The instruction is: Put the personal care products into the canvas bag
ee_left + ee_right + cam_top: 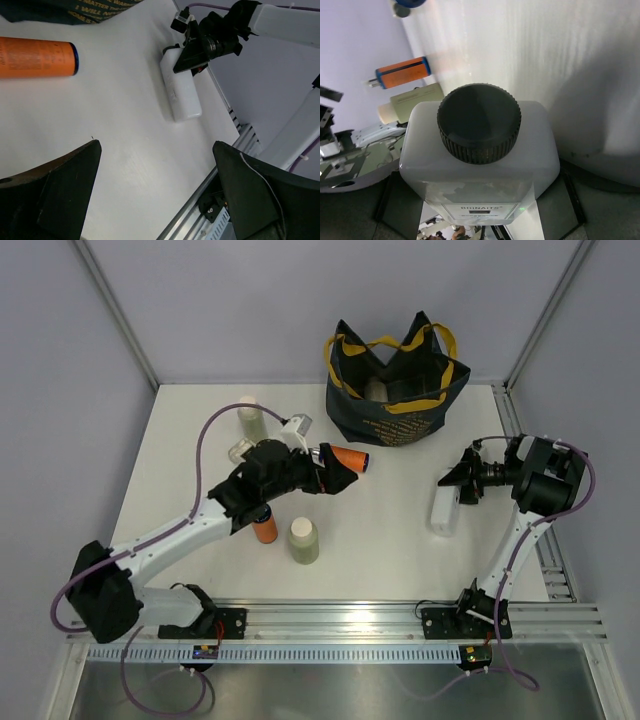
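Standing nearest the arm bases on the bench (400,560) are a pale green bottle (303,540) and, just beside it, an upright orange bottle (265,529). Farther in, the left gripper (156,145) has its jaws wide apart. A second orange bottle (37,57) lies on its side ahead of them, not between them. The right gripper (458,485) sits at the capped end of the white rectangular bottle (443,512), which lies flat; those jaws grip it. Farthest back, the canvas bag (400,420) stands open-mouthed, with a pale item (378,390) showing inside.
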Controlling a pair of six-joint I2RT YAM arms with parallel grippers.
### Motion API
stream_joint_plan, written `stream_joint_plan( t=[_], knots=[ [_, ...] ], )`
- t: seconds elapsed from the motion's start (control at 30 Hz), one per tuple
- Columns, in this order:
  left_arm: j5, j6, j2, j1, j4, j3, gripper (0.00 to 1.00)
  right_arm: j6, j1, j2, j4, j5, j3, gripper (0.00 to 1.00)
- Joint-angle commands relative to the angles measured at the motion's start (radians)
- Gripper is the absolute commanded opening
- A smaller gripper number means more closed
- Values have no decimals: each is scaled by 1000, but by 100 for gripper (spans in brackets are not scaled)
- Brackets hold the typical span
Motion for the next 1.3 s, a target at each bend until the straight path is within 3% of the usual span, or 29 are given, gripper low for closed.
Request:
stream_joint_plan(
  t=[0.0, 0.13, 0.3, 0.9, 1.27],
  knots=[
    [118, -62, 101, -18, 117, 102, 99, -151, 2, 34, -260, -262, 57, 0],
    [153, -57, 227, -52, 122, 179, 99, -355, 2, 71, -439, -354, 89, 0],
    [186, -68, 335, -71, 137, 234, 99, -372, 6, -7, -439, -377, 69, 0],
    [164, 41, 417, -98, 41, 329, 99, -283, 6, -337, -441, -468, 87, 0],
    [126, 106, 360, -91, -24, 337, 99, -145, 12, -542, -439, -526, 271, 0]
  ],
)
